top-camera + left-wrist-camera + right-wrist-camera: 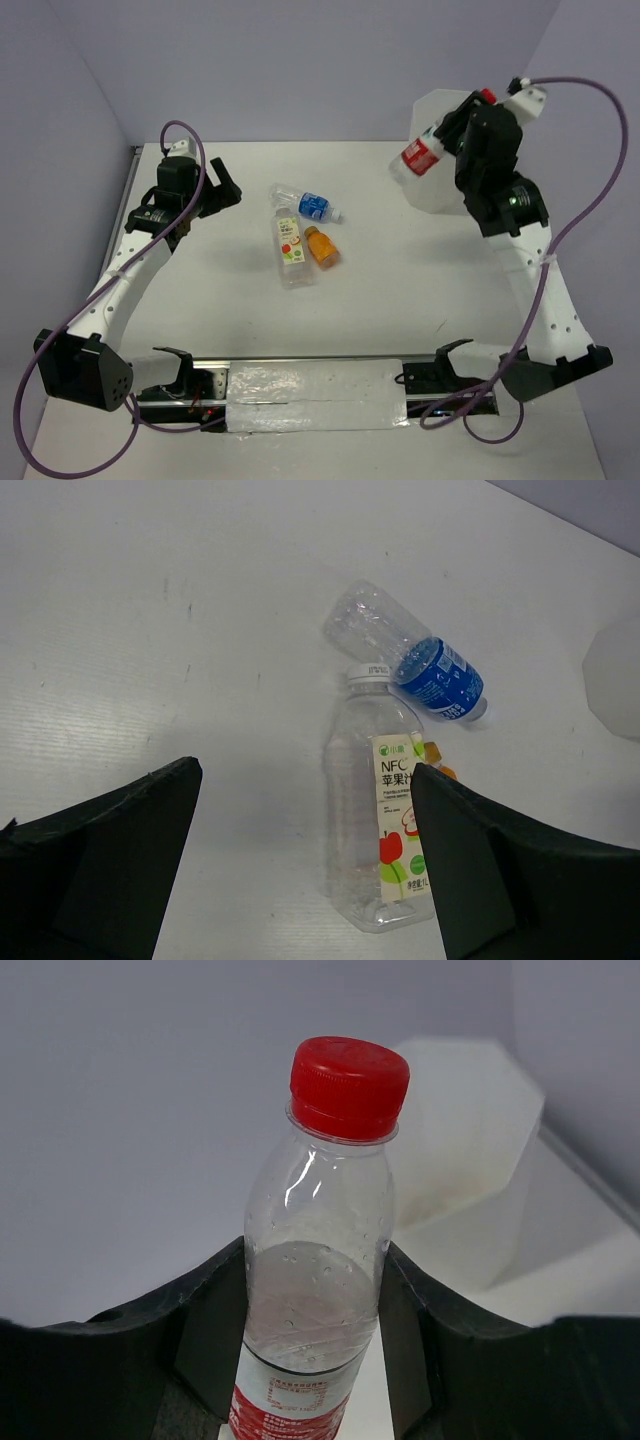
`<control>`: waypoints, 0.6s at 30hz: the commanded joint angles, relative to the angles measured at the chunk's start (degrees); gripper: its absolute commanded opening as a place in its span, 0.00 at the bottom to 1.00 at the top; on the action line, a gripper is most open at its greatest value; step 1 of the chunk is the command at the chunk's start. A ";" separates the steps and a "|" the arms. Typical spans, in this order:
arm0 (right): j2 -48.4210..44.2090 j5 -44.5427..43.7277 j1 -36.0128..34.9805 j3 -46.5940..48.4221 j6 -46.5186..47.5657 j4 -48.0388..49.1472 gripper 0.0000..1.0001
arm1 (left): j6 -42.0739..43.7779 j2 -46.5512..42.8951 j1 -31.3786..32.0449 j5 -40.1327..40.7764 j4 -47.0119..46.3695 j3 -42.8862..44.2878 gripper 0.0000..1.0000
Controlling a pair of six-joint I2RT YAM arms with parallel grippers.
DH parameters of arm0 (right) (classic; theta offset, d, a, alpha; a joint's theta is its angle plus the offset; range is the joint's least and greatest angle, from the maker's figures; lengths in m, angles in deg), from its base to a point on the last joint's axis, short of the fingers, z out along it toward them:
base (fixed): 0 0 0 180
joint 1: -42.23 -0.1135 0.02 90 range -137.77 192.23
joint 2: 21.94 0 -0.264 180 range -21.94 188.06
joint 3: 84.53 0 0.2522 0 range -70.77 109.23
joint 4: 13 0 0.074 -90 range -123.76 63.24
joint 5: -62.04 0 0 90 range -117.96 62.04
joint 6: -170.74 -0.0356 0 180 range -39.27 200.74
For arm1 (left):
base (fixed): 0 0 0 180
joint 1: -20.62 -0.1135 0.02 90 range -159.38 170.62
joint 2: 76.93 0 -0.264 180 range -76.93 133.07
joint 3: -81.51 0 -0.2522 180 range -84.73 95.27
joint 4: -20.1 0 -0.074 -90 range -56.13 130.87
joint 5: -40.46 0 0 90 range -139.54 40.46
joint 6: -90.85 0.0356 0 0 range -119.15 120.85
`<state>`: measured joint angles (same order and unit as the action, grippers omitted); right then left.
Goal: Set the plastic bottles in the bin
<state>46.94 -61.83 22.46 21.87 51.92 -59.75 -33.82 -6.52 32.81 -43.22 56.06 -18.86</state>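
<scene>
Gripping the red-capped bottle (318,1300), the right claw (312,1257) holds it beside the bin (470,1150), seemingly short of the rim, so the next move likely means carrying it over the opening and releasing, while the left claw (305,772) hangs open to the left of the fruit-labelled bottle (385,810).

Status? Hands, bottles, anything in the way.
Left hand open, empty. Right hand shut on red-capped bottle, raised beside bin, not yet in. Blue-labelled bottle, fruit-labelled bottle, orange bottle lie on table. No obstruction seen.

Robotics lab test cell: white table (400,290), plain lilac walls (300,60), metal mounting rail (330,357).
</scene>
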 commanded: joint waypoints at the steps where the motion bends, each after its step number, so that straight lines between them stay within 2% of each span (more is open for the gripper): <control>1: 6.59 -3.66 5.25 8.06 5.96 5.65 0.47 | 1.01 -0.01 0.21 1.40 -0.84 1.02 1.00; 5: 13.28 -4.80 9.74 17.37 6.93 7.68 0.48 | 1.45 0.16 0.12 2.20 -0.40 1.81 0.99; 11: 22.59 -6.74 15.02 24.42 5.18 9.61 0.50 | 1.10 0.16 0.21 1.14 -0.93 1.02 1.00; 18: 32.27 -0.42 20.98 32.51 -0.80 5.14 0.52 | 2.42 0.43 0.21 3.95 0.22 1.28 1.00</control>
<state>77.89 -64.52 41.11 50.27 54.47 -54.46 -33.39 -6.45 32.81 -41.23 56.72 -18.84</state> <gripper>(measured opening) 0.558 0.995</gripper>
